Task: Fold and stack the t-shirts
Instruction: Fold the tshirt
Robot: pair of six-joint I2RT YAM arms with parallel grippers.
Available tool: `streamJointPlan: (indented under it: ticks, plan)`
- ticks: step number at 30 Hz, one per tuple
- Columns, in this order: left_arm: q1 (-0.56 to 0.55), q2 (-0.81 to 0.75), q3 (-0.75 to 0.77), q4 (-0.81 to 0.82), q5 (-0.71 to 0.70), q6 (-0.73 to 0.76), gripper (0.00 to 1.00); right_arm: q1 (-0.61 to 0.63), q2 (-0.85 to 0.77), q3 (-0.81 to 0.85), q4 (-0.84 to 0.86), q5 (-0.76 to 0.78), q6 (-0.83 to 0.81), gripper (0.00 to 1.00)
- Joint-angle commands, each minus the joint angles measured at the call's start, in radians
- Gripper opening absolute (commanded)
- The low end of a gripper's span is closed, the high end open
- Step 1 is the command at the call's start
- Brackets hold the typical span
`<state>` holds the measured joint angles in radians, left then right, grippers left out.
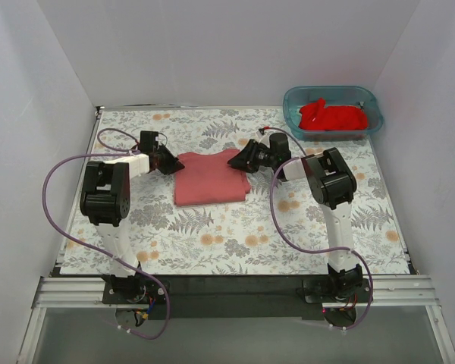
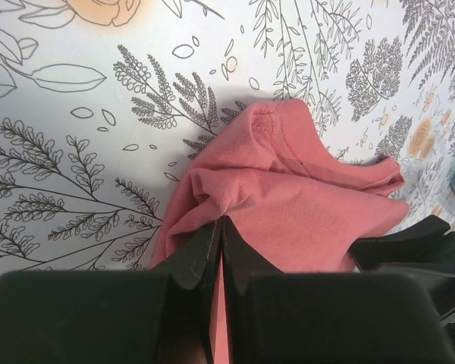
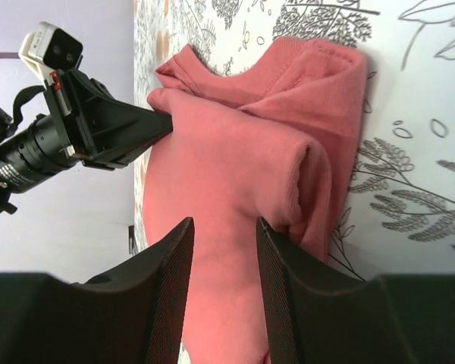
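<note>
The salmon-red t-shirt (image 1: 210, 179) lies nearly folded on the tabletop (image 1: 212, 235) left of the teal tub (image 1: 292, 102), left gripper (image 1: 167, 161) clamped on its corner, right gripper (image 1: 239, 161) apart, seemingly hovering. The red t-shirt (image 1: 332, 116) sits crumpled inside the tub.

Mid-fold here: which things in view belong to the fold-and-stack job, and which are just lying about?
Job: salmon t-shirt, mid-table, pinched by left tool; red t-shirt, crumpled in teal tub; right tool, open over the salmon one.
Lying about: teal tub, only holding the red shirt; floral table cover.
</note>
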<state>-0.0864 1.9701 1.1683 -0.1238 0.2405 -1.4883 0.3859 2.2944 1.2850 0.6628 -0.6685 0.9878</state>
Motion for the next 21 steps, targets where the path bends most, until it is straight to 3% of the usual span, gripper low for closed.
streamJointPlan:
  ticks: [1,9,21]
  plan:
    - [0.031,0.023,-0.024,-0.027,-0.05,0.017,0.0,-0.038,-0.015,-0.05,-0.023,0.087,-0.046,0.46]
    - [0.034,-0.046,-0.022,-0.016,-0.017,0.04,0.04,-0.05,-0.13,-0.088,-0.026,0.028,-0.081,0.46]
    - [0.034,0.004,-0.03,-0.011,-0.001,0.037,0.04,0.013,-0.273,-0.271,-0.029,-0.059,-0.081,0.44]
